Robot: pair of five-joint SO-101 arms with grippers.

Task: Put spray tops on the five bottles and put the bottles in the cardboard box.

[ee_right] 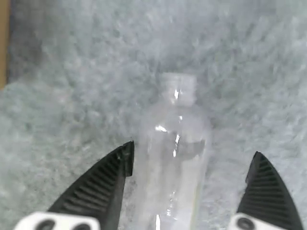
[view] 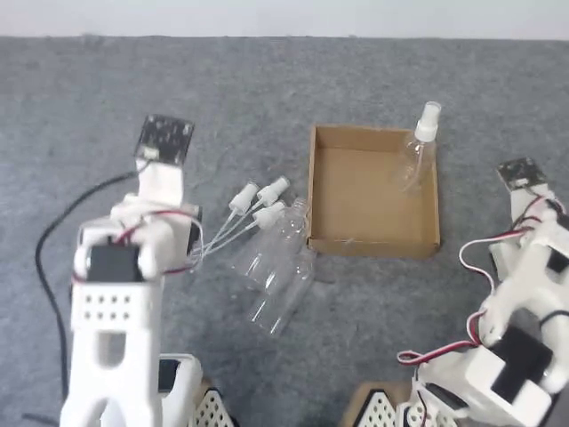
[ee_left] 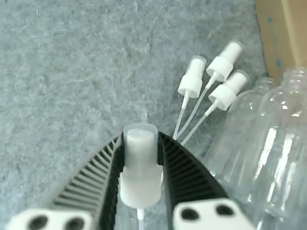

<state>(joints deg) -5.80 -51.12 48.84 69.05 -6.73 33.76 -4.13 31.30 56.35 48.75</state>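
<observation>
Left claw [ee_left: 140, 139] clamped on spray top [ee_left: 140, 177]; right claw [ee_right: 194, 151] apart over bottle [ee_right: 172, 134]; grey felt [view: 222, 89], pale wall [view: 267, 16].

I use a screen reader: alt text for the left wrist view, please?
The left tool is shut on a white spray top. Beyond it, three more spray tops lie on the grey mat beside clear uncapped bottles and a cardboard box corner.

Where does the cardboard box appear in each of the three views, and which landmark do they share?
High view: the cardboard box sits mid-table, a topped bottle in its far corner.
Left wrist view: its tan wall at the frame's corner, beyond the clear bottles.
Right wrist view: a tan sliver at the frame's edge, apart from the uncapped bottle.
Shared landmark: the grey mat.
</observation>
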